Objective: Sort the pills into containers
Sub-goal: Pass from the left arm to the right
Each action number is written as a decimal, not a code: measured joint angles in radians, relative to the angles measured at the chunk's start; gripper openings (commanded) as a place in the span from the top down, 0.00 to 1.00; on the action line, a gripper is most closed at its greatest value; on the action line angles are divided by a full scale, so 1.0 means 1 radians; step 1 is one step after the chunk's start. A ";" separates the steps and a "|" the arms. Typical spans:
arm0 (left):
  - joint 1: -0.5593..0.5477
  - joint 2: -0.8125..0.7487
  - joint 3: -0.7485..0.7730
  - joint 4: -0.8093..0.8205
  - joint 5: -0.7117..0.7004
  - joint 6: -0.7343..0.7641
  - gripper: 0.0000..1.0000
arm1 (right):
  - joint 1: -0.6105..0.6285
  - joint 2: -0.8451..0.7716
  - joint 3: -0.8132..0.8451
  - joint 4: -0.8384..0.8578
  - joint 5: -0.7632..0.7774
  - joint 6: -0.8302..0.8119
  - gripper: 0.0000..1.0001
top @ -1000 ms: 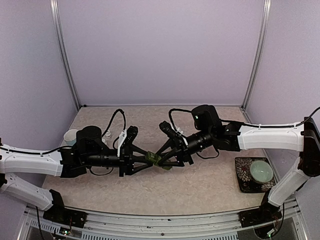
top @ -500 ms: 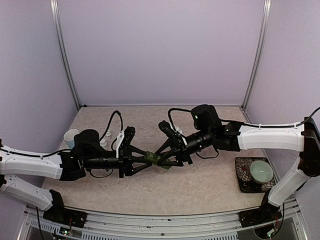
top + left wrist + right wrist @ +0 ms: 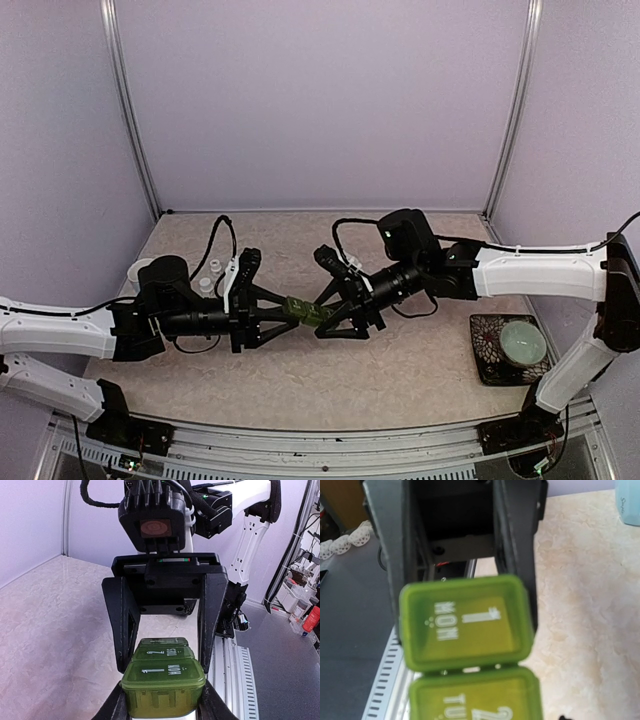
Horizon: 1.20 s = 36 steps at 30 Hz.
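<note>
The dark green pill-box strip [image 3: 162,675] is held off the surface [image 3: 400,390], near the middle of the scene, between the two arms. They reach toward each other, one from the left and one from the right. The left gripper [image 3: 287,309] is closed on one end of the strip. In the left wrist view its fingers [image 3: 116,707] press against both sides of the compartment whose lid reads "1 MON". The right gripper [image 3: 322,317] comes in from the opposite side. Its two dark fingers flank the far end of the strip, past the "2 TUE" lid, but are still part open and not clamped on it. All three lids are down. The print on the third lid is too foreshortened to read. The right wrist view is blurred at close range, but it shows the MON and TUE lids from above with the left gripper's fingers on either side of the MON compartment. At the left of the surface, a light blue mug [image 3: 140,270] stands partly hidden behind the left arm. A pale green bowl [image 3: 522,342] sits on a dark patterned tray [image 3: 486,362] at the near right, well apart from the strip.
</note>
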 measured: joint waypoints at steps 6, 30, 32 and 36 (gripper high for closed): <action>0.000 0.000 -0.002 -0.001 0.015 0.011 1.00 | 0.000 0.007 0.021 -0.024 -0.009 -0.008 0.37; 0.005 -0.018 -0.042 0.013 0.018 0.010 0.68 | 0.007 0.074 0.079 -0.072 -0.068 -0.031 0.74; 0.005 -0.023 -0.045 0.016 0.015 0.009 0.64 | 0.008 0.074 0.079 -0.071 -0.068 -0.031 0.74; 0.005 -0.028 -0.055 0.024 0.010 0.006 0.64 | 0.011 0.074 0.079 -0.071 -0.065 -0.031 0.75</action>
